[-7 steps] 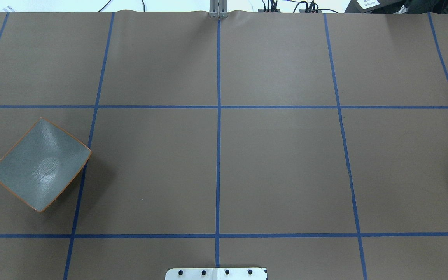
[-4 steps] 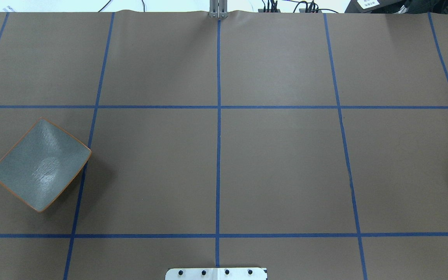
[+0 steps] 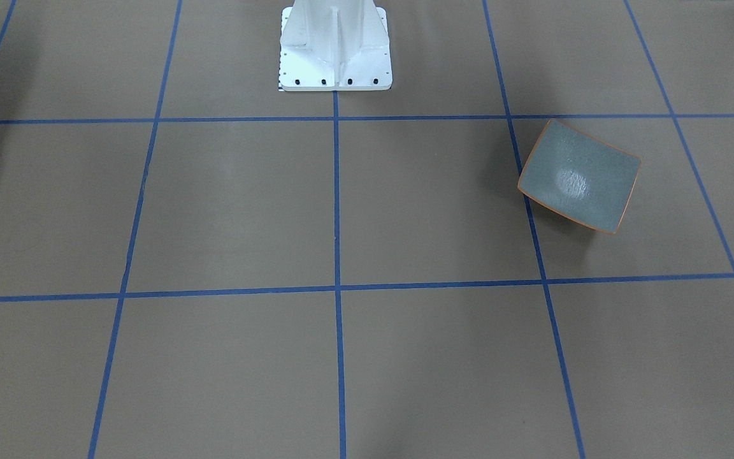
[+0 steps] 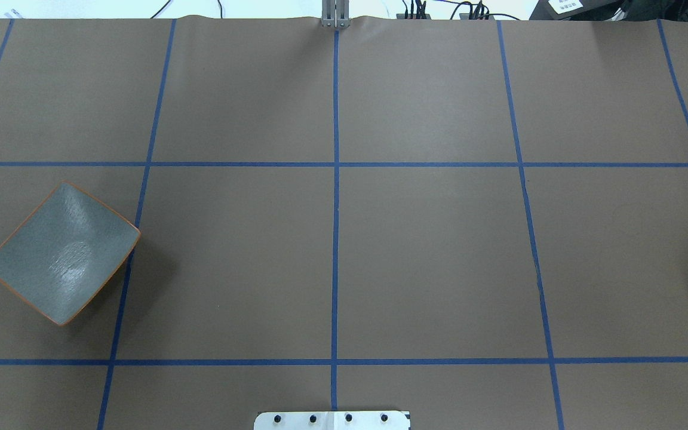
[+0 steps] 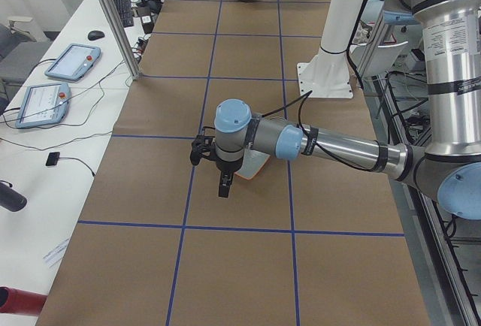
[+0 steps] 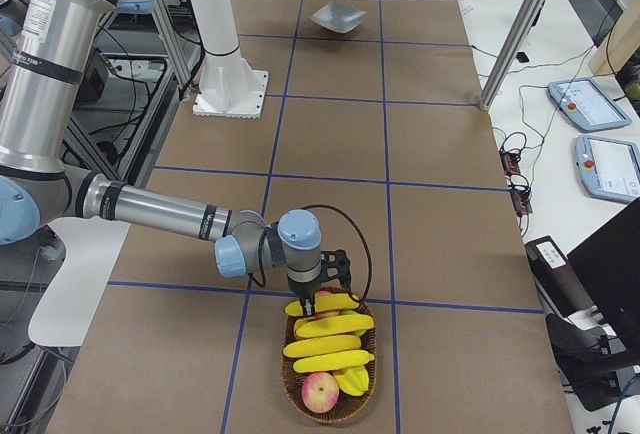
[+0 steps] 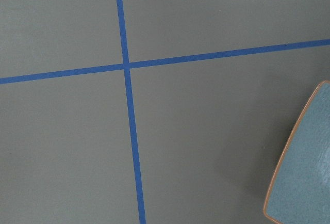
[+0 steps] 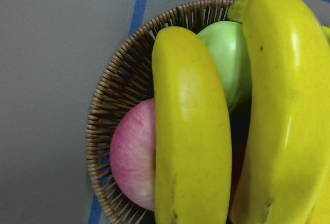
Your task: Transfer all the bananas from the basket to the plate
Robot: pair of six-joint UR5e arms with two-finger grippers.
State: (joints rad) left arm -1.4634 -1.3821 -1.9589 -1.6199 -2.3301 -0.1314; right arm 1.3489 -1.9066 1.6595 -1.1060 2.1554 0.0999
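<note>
All bananas (image 6: pixel 330 344) are lying in basket (image 8: pixel 111 79), right hand (image 6: pixel 328 289) right at them, likely starting first pick | left hand (image 5: pixel 222 183) hanging beside plate (image 4: pixel 62 254) | both hands' opening: cannot tell

Robotics lab: taped-grid table (image 4: pixel 427 251), teach pendants (image 5: pixel 73 61), cables (image 4: pixel 417 8).

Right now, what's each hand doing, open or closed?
Left hand: cannot be told, near the plate.
Right hand: cannot be told, at the bananas in the basket.

yellow bananas (image 8: pixel 191 131), grey-green orange-rimmed plate (image 4: pixel 39 251), brown basket (image 8: pixel 111 95)
</note>
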